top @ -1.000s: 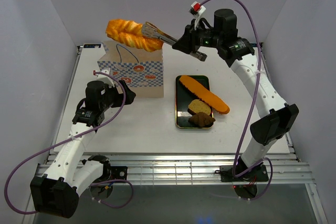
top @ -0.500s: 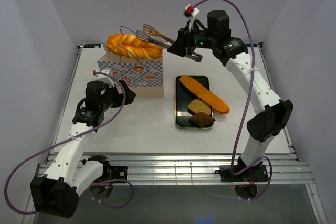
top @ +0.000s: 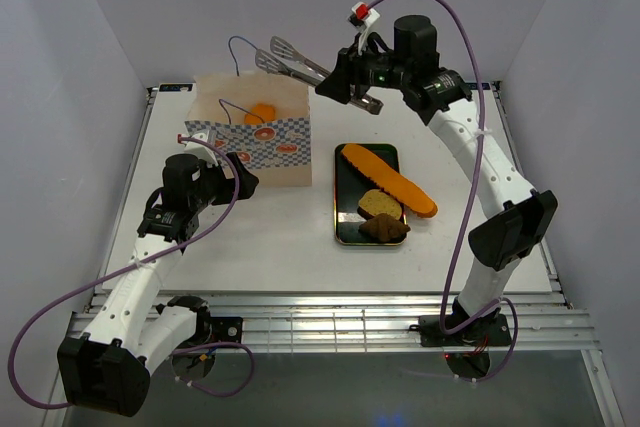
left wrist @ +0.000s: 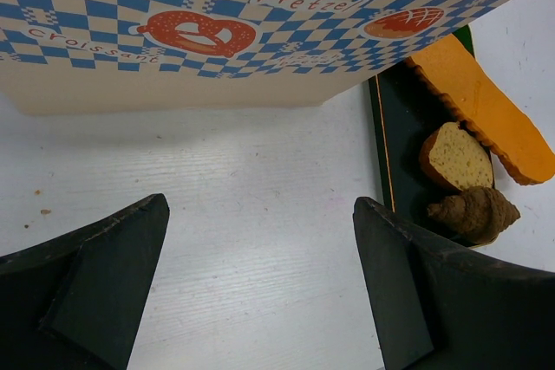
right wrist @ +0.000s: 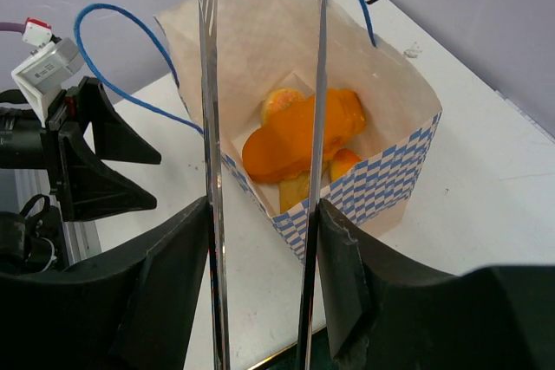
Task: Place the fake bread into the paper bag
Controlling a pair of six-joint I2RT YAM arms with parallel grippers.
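From above, the right gripper (top: 340, 82) hangs high over the bag (top: 265, 152), clamped on the handle end of the tongs (top: 290, 59). The tongs' blades are sprung apart and empty. An orange bread (top: 260, 112) lies inside the bag. The baguette (top: 390, 179), roll (top: 380, 203) and croissant (top: 384, 229) wait on the tray (top: 338, 202) just right of the bag. The left gripper (top: 235, 172) sits at the bag's near left corner, likely to steady it.

The left wrist view shows the left gripper (left wrist: 260, 275) with fingers (left wrist: 95, 283) spread and nothing between them. The bag (left wrist: 217, 23) stands just ahead, not pinched. The tray (left wrist: 395, 127) and its three breads are off to the right.

The right wrist view looks straight down the tongs (right wrist: 208, 127) into the open bag (right wrist: 381, 171). Orange bread (right wrist: 299, 136) is piled at the bottom, so the drop looks done. Three pieces remain.
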